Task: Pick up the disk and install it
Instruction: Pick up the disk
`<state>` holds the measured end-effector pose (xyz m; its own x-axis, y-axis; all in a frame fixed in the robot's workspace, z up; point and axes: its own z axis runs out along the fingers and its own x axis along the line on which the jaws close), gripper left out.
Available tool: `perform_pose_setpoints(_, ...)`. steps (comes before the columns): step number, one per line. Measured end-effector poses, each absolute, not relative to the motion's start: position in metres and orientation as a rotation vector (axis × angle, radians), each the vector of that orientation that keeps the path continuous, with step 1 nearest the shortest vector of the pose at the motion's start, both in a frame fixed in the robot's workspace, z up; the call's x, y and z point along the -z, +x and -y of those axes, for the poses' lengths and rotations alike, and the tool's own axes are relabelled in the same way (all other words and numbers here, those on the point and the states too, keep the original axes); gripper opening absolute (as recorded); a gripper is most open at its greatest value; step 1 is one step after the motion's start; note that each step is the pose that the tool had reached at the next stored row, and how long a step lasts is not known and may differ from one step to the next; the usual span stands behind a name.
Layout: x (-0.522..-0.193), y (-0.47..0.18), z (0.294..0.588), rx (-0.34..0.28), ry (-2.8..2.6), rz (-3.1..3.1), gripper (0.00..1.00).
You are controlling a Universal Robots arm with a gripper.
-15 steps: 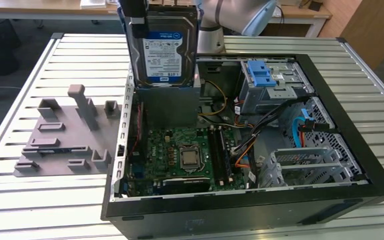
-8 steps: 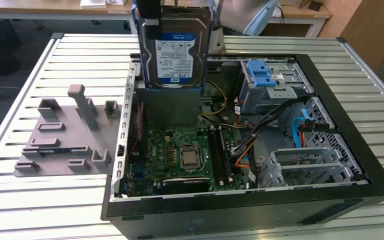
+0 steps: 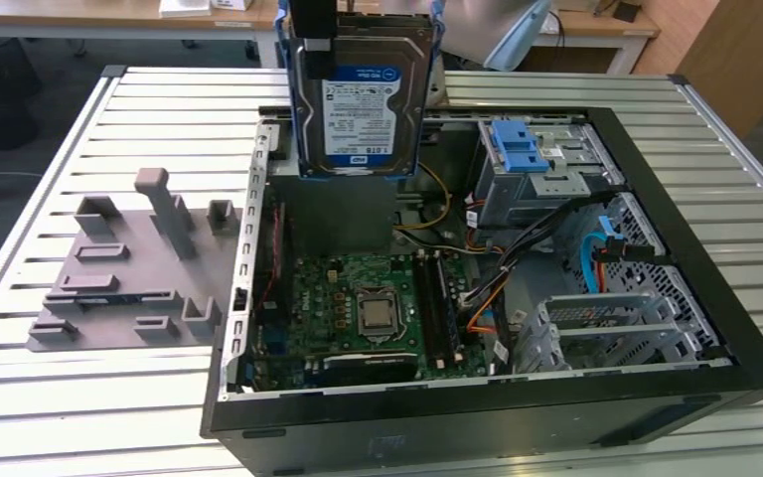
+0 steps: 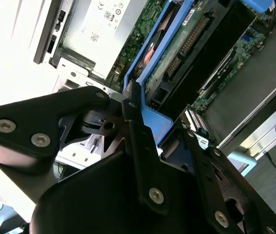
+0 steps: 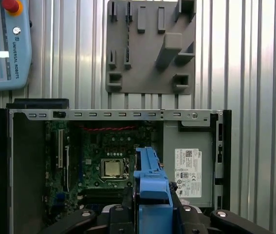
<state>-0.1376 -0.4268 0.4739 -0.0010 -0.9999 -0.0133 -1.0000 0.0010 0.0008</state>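
The disk (image 3: 359, 99) hangs upright above the open computer case (image 3: 699, 298), its blue-and-white label facing the exterior camera and blue rails along its sides. My gripper (image 3: 362, 18) holds it from its upper end, at the top edge of the exterior view. In the second wrist view the black fingers (image 4: 134, 131) are shut on the blue rail of the disk (image 4: 186, 53), with its green circuit board showing. In the first wrist view the disk's blue rail (image 5: 152, 178) rises from my gripper (image 5: 152, 214) over the case's inside.
Inside the case lie the motherboard (image 3: 369, 308), a grey metal box with a white sticker (image 5: 189, 165), a blue latch bracket (image 3: 521, 149) and a metal drive cage (image 3: 620, 333). A grey fixture plate (image 3: 130, 268) sits on the slatted table (image 3: 156, 109). A teach pendant (image 5: 4, 44) lies beside it.
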Motion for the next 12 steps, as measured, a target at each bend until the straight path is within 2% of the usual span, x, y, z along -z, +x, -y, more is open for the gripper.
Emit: perform_pose_setpoints(12,-0.4738,-0.1366,0.4268,-0.016,-2.214,-2.216,0.36)
